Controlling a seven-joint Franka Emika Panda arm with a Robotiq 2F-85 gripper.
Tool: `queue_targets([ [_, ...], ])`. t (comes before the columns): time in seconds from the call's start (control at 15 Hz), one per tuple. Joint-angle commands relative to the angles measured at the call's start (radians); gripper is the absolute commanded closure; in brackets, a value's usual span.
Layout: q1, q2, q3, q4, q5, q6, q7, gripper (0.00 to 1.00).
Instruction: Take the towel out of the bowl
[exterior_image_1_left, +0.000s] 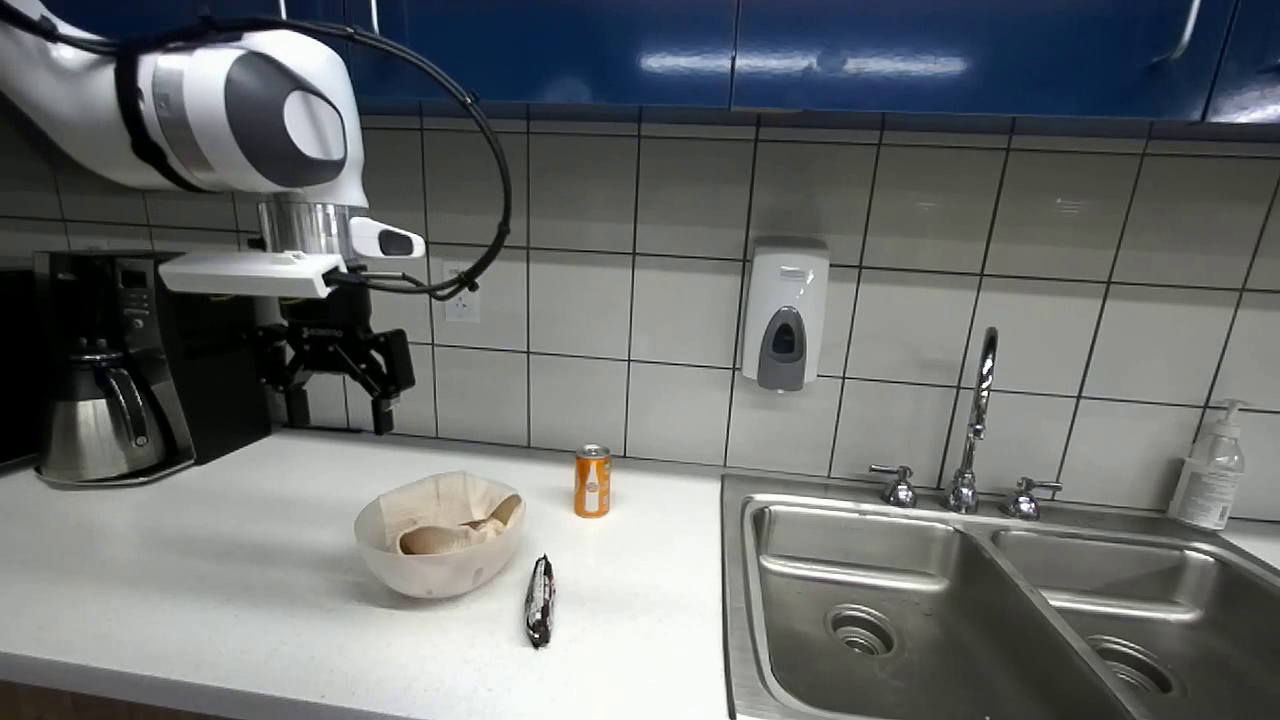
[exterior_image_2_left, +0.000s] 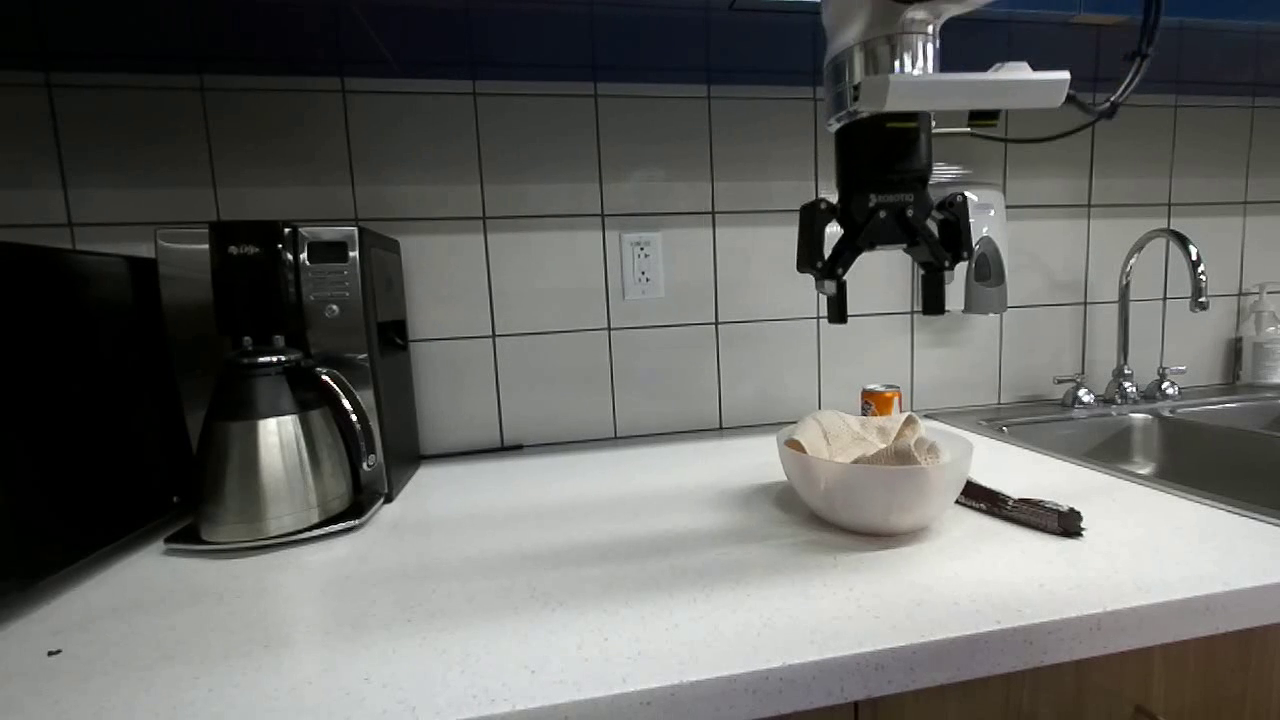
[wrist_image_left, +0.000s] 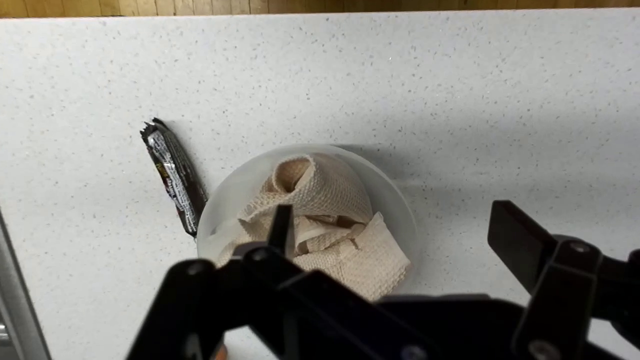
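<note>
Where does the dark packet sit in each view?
In an exterior view: dark packet, lower middle, slightly left.
In an exterior view: dark packet, right, below mid-height.
Wrist view: dark packet, left, around mid-height.
Shared landmark: the pale bowl, beside it in all three.

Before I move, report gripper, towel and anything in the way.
Gripper open, empty, raised higher than the bowl. Towel bunched inside the bowl. Wrapped bar close beside the bowl, likely not blocking a reach from above.
</note>
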Motion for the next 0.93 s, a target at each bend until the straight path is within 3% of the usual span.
queue_targets([
  [0.0,-0.026,0.063,-0.01,-0.016,-0.041,0.098,0.029,0.0],
  [0.47,-0.071,0.185,-0.044,-0.013,-0.099,0.261,0.111,0.0],
  [0.87,-0.104,0.242,-0.058,-0.024,-0.25,0.339,0.314,0.0],
])
